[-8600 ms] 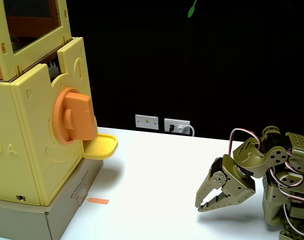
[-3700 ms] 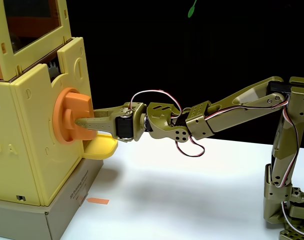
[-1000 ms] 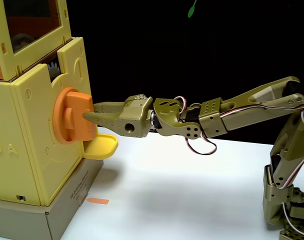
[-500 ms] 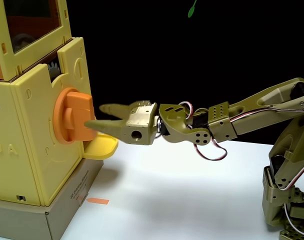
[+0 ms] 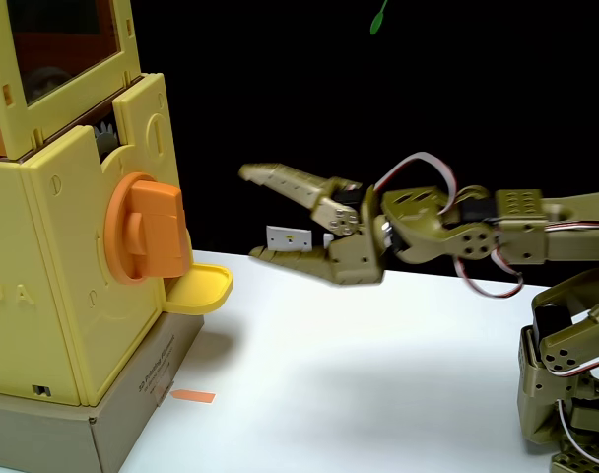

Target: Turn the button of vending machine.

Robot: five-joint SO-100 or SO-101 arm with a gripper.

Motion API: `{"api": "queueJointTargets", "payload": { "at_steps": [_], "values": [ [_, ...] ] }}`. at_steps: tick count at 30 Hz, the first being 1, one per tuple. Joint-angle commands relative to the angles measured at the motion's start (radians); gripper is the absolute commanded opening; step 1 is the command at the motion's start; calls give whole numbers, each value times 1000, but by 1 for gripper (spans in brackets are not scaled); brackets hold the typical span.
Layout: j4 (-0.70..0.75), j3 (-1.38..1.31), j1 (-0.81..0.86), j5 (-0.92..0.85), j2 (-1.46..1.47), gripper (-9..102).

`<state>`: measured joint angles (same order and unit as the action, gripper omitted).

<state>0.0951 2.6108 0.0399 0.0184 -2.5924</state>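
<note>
The vending machine (image 5: pixel 58 276) is a tall pale-yellow toy box with an orange-tinted window, at the left of the fixed view. Its button (image 5: pixel 147 229) is a big orange knob with a thick raised bar standing upright across its face. A small yellow tray (image 5: pixel 198 288) juts out just below it. My olive-green gripper (image 5: pixel 250 214) hangs open in mid-air to the right of the button, well clear of it, fingers spread one above the other and holding nothing.
The machine stands on a grey cardboard box (image 5: pixel 93 424). An orange tape strip (image 5: pixel 192 396) lies on the white table (image 5: pixel 359 394). The arm's base (image 5: pixel 570 384) sits at the right edge. Wall sockets (image 5: pixel 290 239) show behind the gripper.
The gripper let go of the button's bar, opened wide and pulled back to the right, away from the machine. The bar still stands upright.
</note>
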Motion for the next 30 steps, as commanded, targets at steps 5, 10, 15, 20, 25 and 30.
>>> {"api": "queueJointTargets", "payload": {
  "at_steps": [5, 10, 15, 20, 25, 30],
  "values": [
    [-115, -6, 34, -802, 43, 49],
    [-275, -2, 55, -1000, 167, 53],
    [-440, -3, 81, -1088, 298, 54],
    [-566, -55, 95, -1146, 425, 52],
    [-632, -156, 94, -1195, 577, 50],
    [-649, -261, 104, -1216, 698, 47]
  ]
}}
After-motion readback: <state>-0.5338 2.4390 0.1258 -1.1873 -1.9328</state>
